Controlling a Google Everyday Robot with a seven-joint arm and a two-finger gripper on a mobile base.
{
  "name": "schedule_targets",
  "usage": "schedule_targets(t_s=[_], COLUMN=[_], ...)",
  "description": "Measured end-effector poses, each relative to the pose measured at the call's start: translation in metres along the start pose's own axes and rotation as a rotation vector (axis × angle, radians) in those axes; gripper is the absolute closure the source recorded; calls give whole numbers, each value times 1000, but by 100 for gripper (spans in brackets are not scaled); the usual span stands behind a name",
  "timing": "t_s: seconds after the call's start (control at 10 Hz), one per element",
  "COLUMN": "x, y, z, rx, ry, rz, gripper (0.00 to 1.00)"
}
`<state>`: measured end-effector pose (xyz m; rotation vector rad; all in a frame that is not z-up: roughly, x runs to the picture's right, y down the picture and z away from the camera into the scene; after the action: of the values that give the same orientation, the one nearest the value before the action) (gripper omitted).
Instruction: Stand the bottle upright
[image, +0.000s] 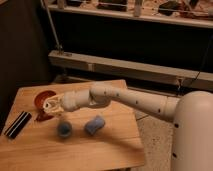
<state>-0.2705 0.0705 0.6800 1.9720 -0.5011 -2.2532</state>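
One arm, mine, reaches in from 3 o'clock across the wooden table (115, 150). Gripper (51, 106) is well above the table's left half, pointing toward 9 o'clock.

Fingers: drawn together. A pale whitish shape sits at their tip, which I take to be the bottle (49, 105), clamped between them. Bottle looks tilted, not upright, and I cannot tell whether its base touches the wood. Outline is hard to separate from my cream-coloured wrist.

Around the gripper:
- Red bowl (42, 97) at 11 o'clock, just beside the bottle, partly hidden behind it. Small dark red patch on the wood below the bowl, at my 7 o'clock; can't say what it is.
- Blue cup (64, 129) at 5 o'clock, near, not touching me.
- Blue pad (94, 125) at 4 o'clock, just right of the cup, under my forearm, apart from both.
- Black flat item (17, 124) with a pale stripe at 8 o'clock, by the table's left edge, well apart from the cup.

Behind the table, at 12 o'clock: a long pale rail (135, 70) along a dark wall and a shelf (150, 17) above it holding unclear items.
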Motion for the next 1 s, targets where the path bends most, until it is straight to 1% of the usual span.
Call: schedule_targets(t_s=[0.2,0.5,0.7,0.8,0.9,1.0], x=[-3,-7,-12,-13,-17,-18], y=[5,10,13,13,15,15], z=[-2,-12,-20,-23,-29,-32], rx=[-17,-57,-85,-93,-110,-119], ry=[10,23,15,12,6,2], rz=[6,18,27,31,39,42], gripper=[92,92,92,92,92,92])
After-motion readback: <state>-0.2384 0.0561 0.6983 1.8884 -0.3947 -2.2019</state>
